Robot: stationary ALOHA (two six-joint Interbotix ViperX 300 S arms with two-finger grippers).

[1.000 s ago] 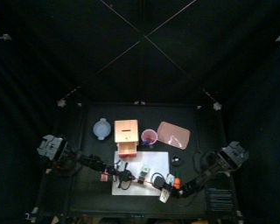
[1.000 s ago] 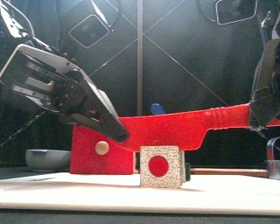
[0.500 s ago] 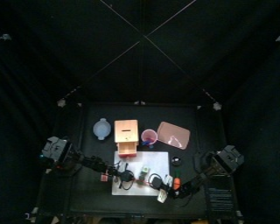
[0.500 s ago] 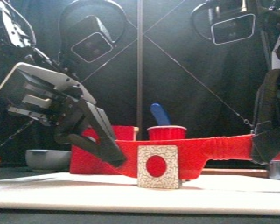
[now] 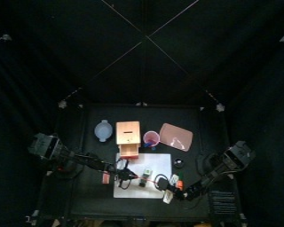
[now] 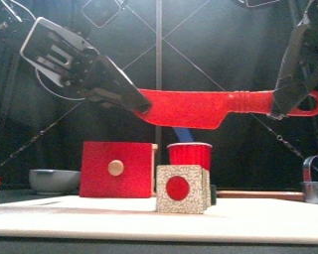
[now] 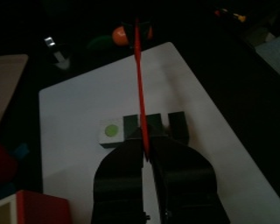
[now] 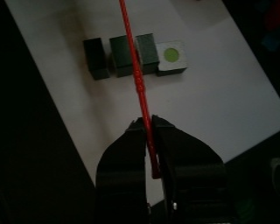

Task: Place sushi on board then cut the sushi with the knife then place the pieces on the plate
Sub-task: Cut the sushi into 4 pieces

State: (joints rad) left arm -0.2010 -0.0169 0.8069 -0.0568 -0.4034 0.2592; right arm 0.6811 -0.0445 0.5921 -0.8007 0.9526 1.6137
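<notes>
A red toy knife (image 6: 209, 104) hangs level in the air above the sushi roll (image 6: 182, 189), held at both ends. My left gripper (image 6: 132, 97) is shut on the blade end and my right gripper (image 6: 284, 102) is shut on the handle. The roll lies on the white cutting board (image 6: 69, 216), its pale end face with a red dot turned to the front. In the left wrist view the knife (image 7: 139, 79) runs edge-on over the dark blocks (image 7: 145, 127). In the right wrist view the blade (image 8: 133, 61) crosses the row of blocks (image 8: 111, 56).
Behind the board stand the wooden box with the red drawer front (image 6: 118, 169) and the red cup (image 6: 190, 155) holding a blue knife (image 6: 183, 133). The blue-grey bowl (image 5: 103, 131) is at the back left and the pink tray (image 5: 177, 136) at the back right.
Both grippers have lifted the red knife from down at the roll's level to well above it. The sushi roll has stayed in place on the board.
</notes>
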